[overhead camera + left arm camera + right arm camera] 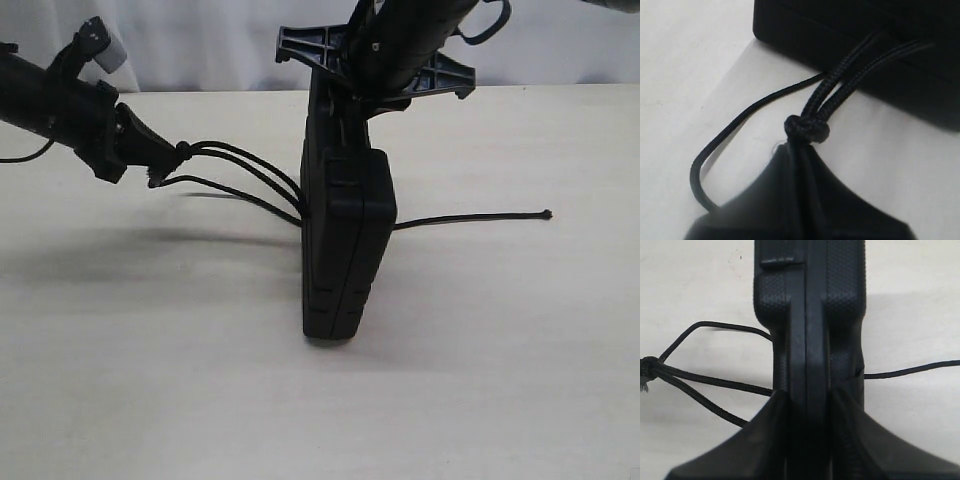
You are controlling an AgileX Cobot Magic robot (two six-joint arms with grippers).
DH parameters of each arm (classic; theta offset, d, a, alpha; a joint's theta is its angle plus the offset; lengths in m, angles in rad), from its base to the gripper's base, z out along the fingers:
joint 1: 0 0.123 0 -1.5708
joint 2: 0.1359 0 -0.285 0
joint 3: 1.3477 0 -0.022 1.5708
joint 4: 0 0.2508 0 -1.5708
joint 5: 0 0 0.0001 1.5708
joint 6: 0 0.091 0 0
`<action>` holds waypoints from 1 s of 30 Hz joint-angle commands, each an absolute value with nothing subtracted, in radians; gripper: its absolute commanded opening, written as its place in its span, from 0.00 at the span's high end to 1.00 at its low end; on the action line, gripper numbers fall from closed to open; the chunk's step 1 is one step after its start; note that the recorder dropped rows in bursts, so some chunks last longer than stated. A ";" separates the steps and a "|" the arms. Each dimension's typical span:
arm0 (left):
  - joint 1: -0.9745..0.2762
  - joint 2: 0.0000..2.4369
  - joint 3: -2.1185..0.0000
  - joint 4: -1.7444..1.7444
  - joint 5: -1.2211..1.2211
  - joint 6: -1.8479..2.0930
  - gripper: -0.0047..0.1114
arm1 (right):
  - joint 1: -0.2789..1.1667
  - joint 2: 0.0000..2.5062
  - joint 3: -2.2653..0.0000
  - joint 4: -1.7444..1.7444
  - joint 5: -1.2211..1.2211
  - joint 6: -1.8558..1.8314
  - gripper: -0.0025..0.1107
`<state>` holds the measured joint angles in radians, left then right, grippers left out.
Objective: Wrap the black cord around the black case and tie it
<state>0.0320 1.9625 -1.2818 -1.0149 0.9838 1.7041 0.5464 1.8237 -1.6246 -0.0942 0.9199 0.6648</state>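
Nearest, black case (345, 245) is standing on edge on table (150, 400), mid-scene. black cord (250, 175) is crossing it approx. mid-height: free tail w/ knotted tip (546, 214) trailing toward 3 o'clock, two strands + a slack loop running toward 9–10 o'clock. L gripper (797, 152) is pinching shut on black cord just behind knot (807, 129). R gripper (807, 395) is clamping case's top edge. Advice: pull level & steady, case braced, so wrap isn't slipping. Case halves are sitting closed; contents not visible.
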 commanded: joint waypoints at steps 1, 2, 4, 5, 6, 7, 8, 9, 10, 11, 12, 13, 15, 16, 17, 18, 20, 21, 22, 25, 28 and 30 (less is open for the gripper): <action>0.065 1.952 -1.281 -1.104 1.024 1.711 0.96 | 0.549 1.817 -1.628 -0.085 0.913 0.669 0.94; 0.085 1.952 -1.281 -1.165 1.060 1.713 0.96 | 0.549 1.817 -1.628 -0.085 0.913 0.669 0.94; 0.105 1.952 -1.281 -1.219 1.126 1.731 0.96 | 0.549 1.817 -1.628 -0.085 0.913 0.669 0.94; 0.105 1.952 -1.281 -1.233 1.136 1.731 0.96 | 0.549 1.817 -1.628 -0.085 0.913 0.669 0.94; 0.105 1.952 -1.281 -1.256 1.145 1.737 0.96 | 0.549 1.817 -1.628 -0.085 0.913 0.669 0.94; 0.105 1.952 -1.281 -1.270 1.150 1.742 0.96 | 0.549 1.817 -1.628 -0.085 0.913 0.669 0.94; 0.105 1.952 -1.281 -1.288 1.162 1.752 0.96 | 0.549 1.817 -1.628 -0.085 0.913 0.669 0.94; 0.105 1.952 -1.281 -1.313 1.176 1.758 0.96 | 0.549 1.817 -1.628 -0.085 0.913 0.669 0.94; 0.105 1.952 -1.281 -1.333 1.185 1.761 0.96 | 0.549 1.817 -1.628 -0.085 0.913 0.669 0.94; 0.105 1.952 -1.281 -1.355 1.196 1.766 0.96 | 0.549 1.817 -1.628 -0.085 0.913 0.669 0.94; 0.105 1.952 -1.281 -1.370 1.209 1.778 0.96 | 0.549 1.817 -1.628 -0.085 0.913 0.669 0.94; 0.105 1.952 -1.281 -1.378 1.221 1.787 0.96 | 0.549 1.817 -1.628 -0.085 0.913 0.669 0.94; 0.105 1.952 -1.281 -1.392 1.221 1.790 0.96 | 0.549 1.817 -1.628 -0.085 0.913 0.669 0.94; 0.105 1.952 -1.281 -1.399 1.221 1.790 0.96 | 0.549 1.817 -1.628 -0.085 0.913 0.669 0.94; 0.105 1.952 -1.281 -1.407 1.221 1.790 0.96 | 0.549 1.817 -1.628 -0.085 0.913 0.669 0.94; 0.105 1.952 -1.281 -1.420 1.221 1.790 0.96 | 0.549 1.817 -1.628 -0.085 0.913 0.669 0.94; 0.105 1.952 -1.281 -1.463 1.221 1.790 0.96 | 0.549 1.817 -1.628 -0.085 0.913 0.669 0.94; 0.105 1.952 -1.281 -1.486 1.221 1.790 0.96 | 0.549 1.817 -1.628 -0.085 0.913 0.669 0.94; 0.105 1.952 -1.281 -1.489 1.221 1.793 0.96 | 0.549 1.817 -1.628 -0.085 0.913 0.669 0.94; 0.105 1.952 -1.281 -1.471 1.221 1.800 0.96 | 0.549 1.817 -1.628 -0.085 0.913 0.669 0.94; 0.110 1.952 -1.281 -1.510 1.221 1.779 0.96 | 0.549 1.817 -1.628 -0.085 0.913 0.669 0.94; 0.110 1.952 -1.281 -1.551 1.221 1.750 0.96 | 0.549 1.817 -1.628 -0.085 0.913 0.669 0.94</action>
